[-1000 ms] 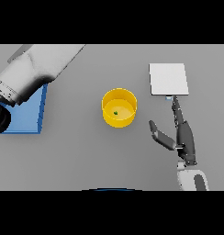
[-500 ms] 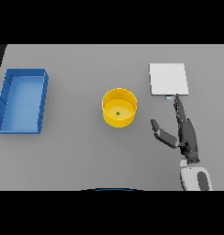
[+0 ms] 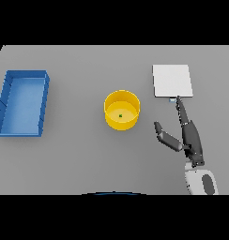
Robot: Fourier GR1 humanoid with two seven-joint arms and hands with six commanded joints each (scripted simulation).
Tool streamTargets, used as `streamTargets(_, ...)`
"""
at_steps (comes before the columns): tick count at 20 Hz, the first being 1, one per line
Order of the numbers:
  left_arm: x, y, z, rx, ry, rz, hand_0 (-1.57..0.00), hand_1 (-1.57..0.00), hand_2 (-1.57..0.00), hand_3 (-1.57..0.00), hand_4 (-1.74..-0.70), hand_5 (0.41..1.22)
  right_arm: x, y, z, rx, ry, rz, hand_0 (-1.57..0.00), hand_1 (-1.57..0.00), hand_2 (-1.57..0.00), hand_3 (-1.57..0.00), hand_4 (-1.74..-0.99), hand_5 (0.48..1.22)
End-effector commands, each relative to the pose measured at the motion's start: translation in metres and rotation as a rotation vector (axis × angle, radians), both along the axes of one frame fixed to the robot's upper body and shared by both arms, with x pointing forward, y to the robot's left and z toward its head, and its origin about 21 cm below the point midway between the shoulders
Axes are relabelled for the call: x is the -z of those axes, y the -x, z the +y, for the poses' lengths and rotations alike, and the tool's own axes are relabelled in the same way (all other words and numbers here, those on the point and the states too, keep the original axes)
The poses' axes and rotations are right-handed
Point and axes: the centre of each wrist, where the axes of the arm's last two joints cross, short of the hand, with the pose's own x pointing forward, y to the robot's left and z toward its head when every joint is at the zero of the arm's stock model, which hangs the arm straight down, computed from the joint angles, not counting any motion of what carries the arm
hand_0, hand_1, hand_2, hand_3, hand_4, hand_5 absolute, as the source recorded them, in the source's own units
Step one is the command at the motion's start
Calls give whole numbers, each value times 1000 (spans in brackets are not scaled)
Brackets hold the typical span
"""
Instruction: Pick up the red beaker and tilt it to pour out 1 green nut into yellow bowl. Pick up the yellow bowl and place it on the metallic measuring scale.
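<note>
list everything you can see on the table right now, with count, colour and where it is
round yellow plastic bowl: one, yellow, middle of the table
small green nut: one, green, inside the yellow bowl on its floor
flat square metallic measuring scale: one, pale silver grey, far right, beyond the right hand
rectangular blue plastic tray: one, blue, left side of the table
grey table: one, grey, under everything
right hand: one, dark, right of the bowl and apart from it, fingers straight and pointing toward the scale, thumb spread toward the bowl
left hand: only a dark bit in view, at the top left corner
</note>
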Motion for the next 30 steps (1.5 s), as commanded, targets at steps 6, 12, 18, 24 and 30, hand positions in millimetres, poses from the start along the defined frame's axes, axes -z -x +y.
streamTargets(6,51,47,6,-92,99,42,-1571,-1571,-1571,-1450,-1741,1221,1,3,1,3,4,14,1,1,1,1,-1218,664)
streamTargets(12,78,65,0,-135,134,76,-1571,-1571,-1571,-1539,-1741,1117,-2,0,0,-1,18,-5,1,1,1,1,-1207,665)
streamTargets(18,84,76,2,-54,111,210,-1457,-1180,-1187,-1129,-1229,803,3,6,-2,-3,10,-10,1,1,1,1,-1188,663)
streamTargets(24,70,87,7,51,132,363,-381,-309,-313,-295,-851,698,0,11,6,-2,8,-6,1,1,1,1,-1187,667)
streamTargets(30,72,79,6,59,156,310,-99,-80,-81,-77,-785,674,-3,9,7,4,41,18,1,1,1,1,-1192,660)
